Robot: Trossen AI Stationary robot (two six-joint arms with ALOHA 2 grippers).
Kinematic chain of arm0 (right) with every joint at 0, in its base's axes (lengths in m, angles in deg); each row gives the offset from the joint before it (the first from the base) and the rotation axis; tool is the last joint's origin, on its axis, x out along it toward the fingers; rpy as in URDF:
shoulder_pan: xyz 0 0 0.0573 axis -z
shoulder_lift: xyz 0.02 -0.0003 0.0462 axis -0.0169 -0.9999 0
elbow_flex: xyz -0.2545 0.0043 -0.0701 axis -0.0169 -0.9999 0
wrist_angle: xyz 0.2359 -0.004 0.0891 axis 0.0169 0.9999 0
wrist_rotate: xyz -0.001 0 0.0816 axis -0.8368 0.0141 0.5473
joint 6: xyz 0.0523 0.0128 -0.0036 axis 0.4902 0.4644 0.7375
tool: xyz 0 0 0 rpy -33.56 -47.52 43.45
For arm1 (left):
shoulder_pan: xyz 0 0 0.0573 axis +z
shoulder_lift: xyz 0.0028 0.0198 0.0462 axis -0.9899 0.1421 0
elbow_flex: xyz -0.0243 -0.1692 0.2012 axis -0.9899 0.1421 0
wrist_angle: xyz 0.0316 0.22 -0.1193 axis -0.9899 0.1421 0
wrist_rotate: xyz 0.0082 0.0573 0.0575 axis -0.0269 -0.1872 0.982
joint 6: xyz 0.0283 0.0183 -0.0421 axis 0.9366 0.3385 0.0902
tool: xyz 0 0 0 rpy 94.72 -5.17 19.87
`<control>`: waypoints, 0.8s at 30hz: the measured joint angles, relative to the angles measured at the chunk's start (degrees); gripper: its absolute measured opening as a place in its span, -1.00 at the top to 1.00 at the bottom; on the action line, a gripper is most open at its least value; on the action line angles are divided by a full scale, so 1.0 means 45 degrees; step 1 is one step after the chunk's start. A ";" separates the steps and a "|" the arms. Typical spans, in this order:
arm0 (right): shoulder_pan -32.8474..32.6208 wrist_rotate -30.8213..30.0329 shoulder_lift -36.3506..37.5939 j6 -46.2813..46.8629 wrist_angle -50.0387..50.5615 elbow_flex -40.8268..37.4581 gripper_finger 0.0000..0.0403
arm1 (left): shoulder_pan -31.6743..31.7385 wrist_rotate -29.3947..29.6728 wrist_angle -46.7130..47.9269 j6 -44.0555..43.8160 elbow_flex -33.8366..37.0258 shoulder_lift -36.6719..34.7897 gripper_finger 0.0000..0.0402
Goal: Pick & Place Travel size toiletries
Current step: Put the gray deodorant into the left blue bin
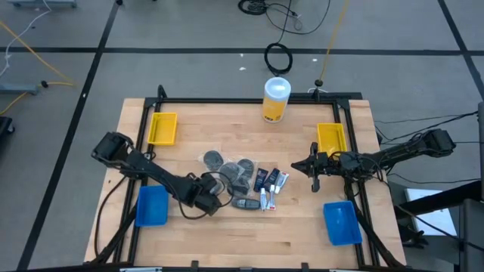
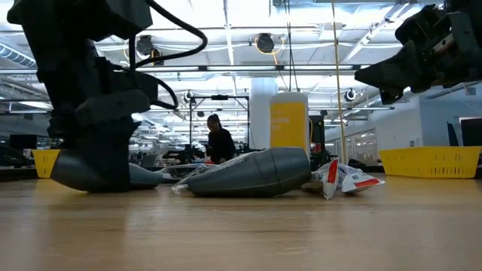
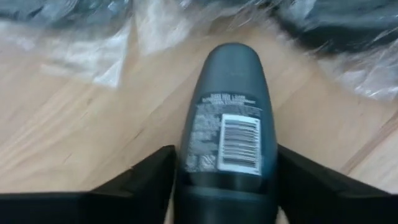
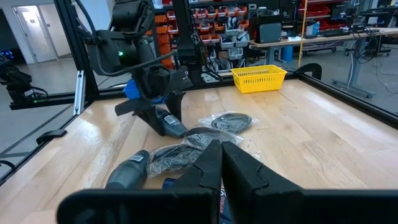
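Left gripper (image 1: 215, 198) down at the table (image 1: 302, 234), at the near-left edge of the toiletry pile, fingers (image 3: 146, 177) on either side of a dark grey bottle (image 3: 229, 130) and touching its sides; barcode label facing up in the left wrist view. Same bottle (image 4: 169, 123) seen under that gripper (image 4: 163, 115) in the right wrist view, one end on the wood.

Rest of the toiletries clustered mid-table: wrapped discs (image 1: 227, 165), a second bottle (image 1: 246, 202) lying on its side, white tubes (image 1: 266, 198), blue sachets (image 1: 262, 178). In the low view, bottle (image 2: 252, 173) in front, tube (image 2: 343, 177) just to its right.

Right gripper (image 1: 316, 172) raised above the table, right of the pile and well apart from it, fingers (image 4: 208, 163) nearly closed, holding nothing.

Yellow container (image 1: 276, 99) upright at the far edge. Yellow bins (image 1: 162, 128) at the far corners, blue bins (image 1: 151, 205) at the near corners.
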 joint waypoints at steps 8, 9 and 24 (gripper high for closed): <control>0.0000 -0.0002 0.0000 0.0004 0.0000 0.0000 0.98 | -0.0416 -0.0511 0.1429 -0.0331 0.0066 -0.1793 0.02; 0.0000 -0.0010 0.0000 0.0004 0.0007 0.0000 0.98 | -0.0536 -0.0583 0.1710 -0.0559 0.0062 -0.2102 0.02; 0.0000 -0.0010 0.0000 0.0009 0.0053 0.0000 0.98 | -0.4603 -0.5110 0.8725 -0.8508 0.0053 -0.5402 -0.02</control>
